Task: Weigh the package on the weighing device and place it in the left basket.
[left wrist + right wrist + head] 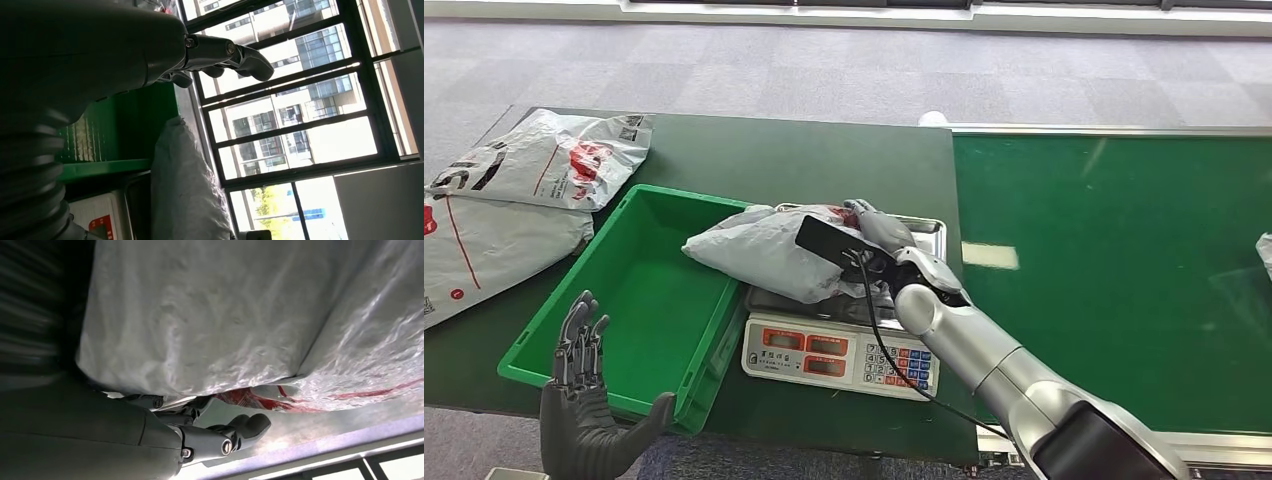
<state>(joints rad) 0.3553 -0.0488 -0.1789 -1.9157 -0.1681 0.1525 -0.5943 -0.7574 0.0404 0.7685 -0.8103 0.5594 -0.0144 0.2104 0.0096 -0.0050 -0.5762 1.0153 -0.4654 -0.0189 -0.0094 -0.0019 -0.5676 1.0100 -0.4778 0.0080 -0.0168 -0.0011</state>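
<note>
The right hand [876, 232] rests against the grey bag [769, 250], fingers open. The bag lies on the scale [844, 352] and pokes out over the rim of the green basket [574, 345]. To do this well, the hand should lift the bag clear of the rim, carry it left, and let go over the middle. The left hand [584, 400] waits near the basket's front corner, fingers spread, holding nothing. More bags [544, 160] lie far left. A black cable [874, 330] crosses the scale and could snag.
</note>
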